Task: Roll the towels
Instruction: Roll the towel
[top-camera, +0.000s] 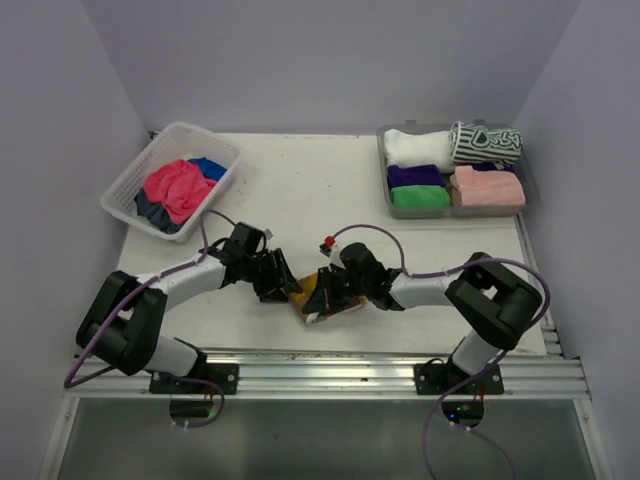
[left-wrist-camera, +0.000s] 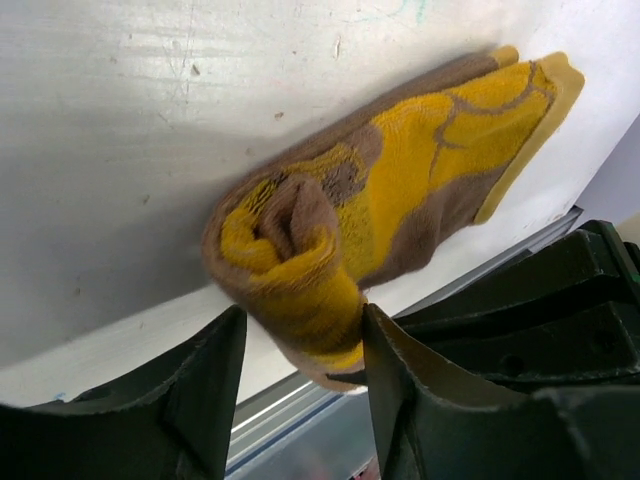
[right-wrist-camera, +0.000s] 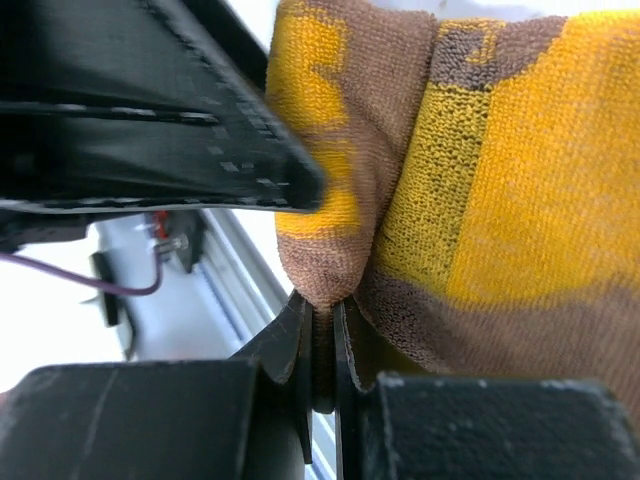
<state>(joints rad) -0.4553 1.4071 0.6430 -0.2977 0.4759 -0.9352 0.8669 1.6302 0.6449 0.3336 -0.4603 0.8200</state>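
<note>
A yellow-and-brown towel (top-camera: 327, 312) lies near the table's front edge between both arms. In the left wrist view its near end (left-wrist-camera: 300, 250) is wound into a loose roll and the rest (left-wrist-camera: 450, 150) stretches flat away. My left gripper (left-wrist-camera: 304, 312) stands open around that rolled end: the right finger (left-wrist-camera: 400, 370) touches the roll, while the left finger (left-wrist-camera: 205, 380) is a little apart. My right gripper (right-wrist-camera: 320, 305) is shut on a brown fold of the towel's edge (right-wrist-camera: 320, 270). Seen from above, the two grippers (top-camera: 283, 285) (top-camera: 322, 290) face each other across the towel.
A white lattice basket (top-camera: 128, 190) at the back left holds pink (top-camera: 175, 188) and blue (top-camera: 210, 167) towels. A grey tray (top-camera: 384, 165) at the back right holds rolled white, striped, purple, green and pink towels. The metal rail (top-camera: 330, 368) runs just in front of the grippers.
</note>
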